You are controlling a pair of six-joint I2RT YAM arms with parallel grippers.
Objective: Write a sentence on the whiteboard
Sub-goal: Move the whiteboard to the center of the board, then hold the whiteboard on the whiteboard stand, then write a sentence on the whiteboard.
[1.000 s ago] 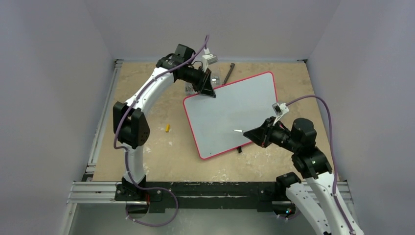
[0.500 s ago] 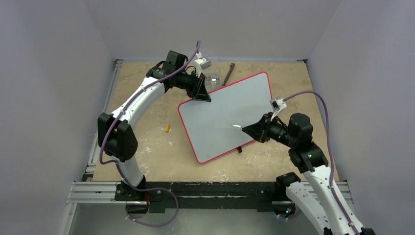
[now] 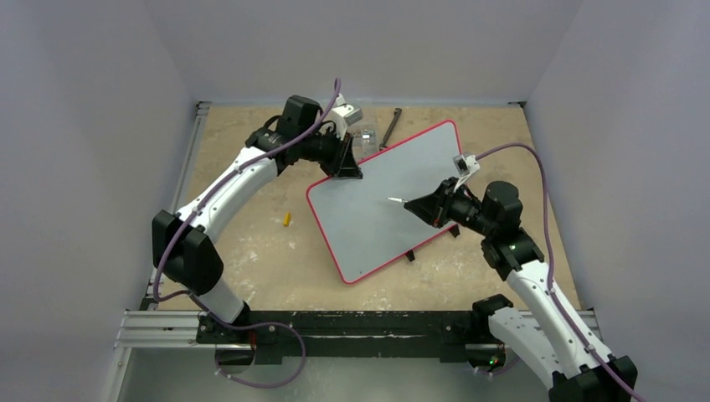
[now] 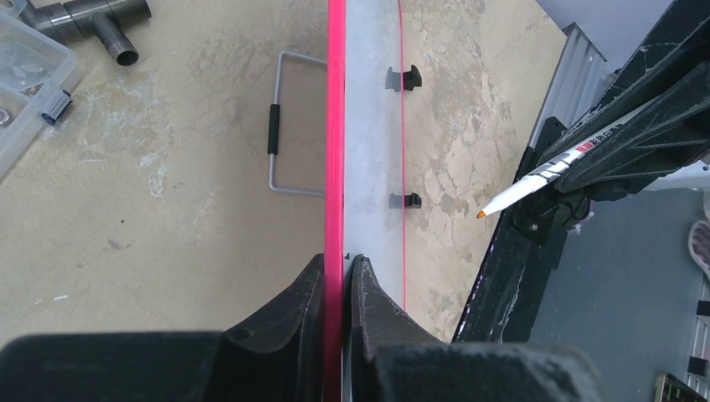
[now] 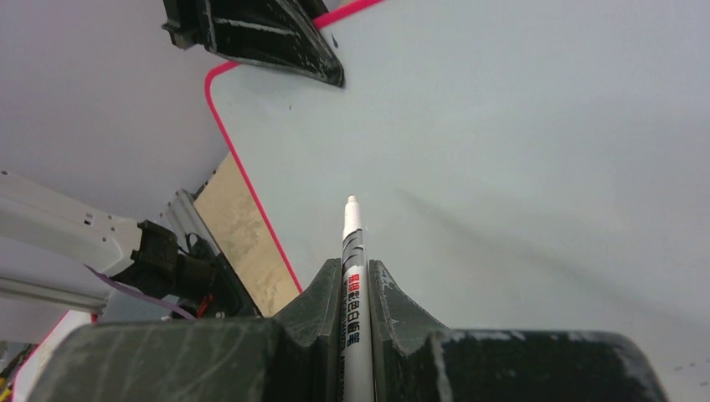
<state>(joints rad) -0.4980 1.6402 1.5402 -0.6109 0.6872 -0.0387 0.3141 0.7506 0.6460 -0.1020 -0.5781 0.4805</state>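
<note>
The whiteboard, white with a thin red frame, is tilted over the tan table. My left gripper is shut on the board's far left corner. In the left wrist view the red edge runs straight between the jaws of that gripper. My right gripper is shut on a white marker, which points at the board's face. The orange tip hangs a little apart from the board. No sentence is in view on the board.
A small yellow cap lies on the table left of the board. A clear plastic box and a dark pipe fitting sit at the far side, with a wire clip behind the board. Two black feet stick out of the board's near edge.
My left arm has swung left and shifted the board a little by its corner. My right gripper has carried the marker farther and to the left, over the board's middle.
</note>
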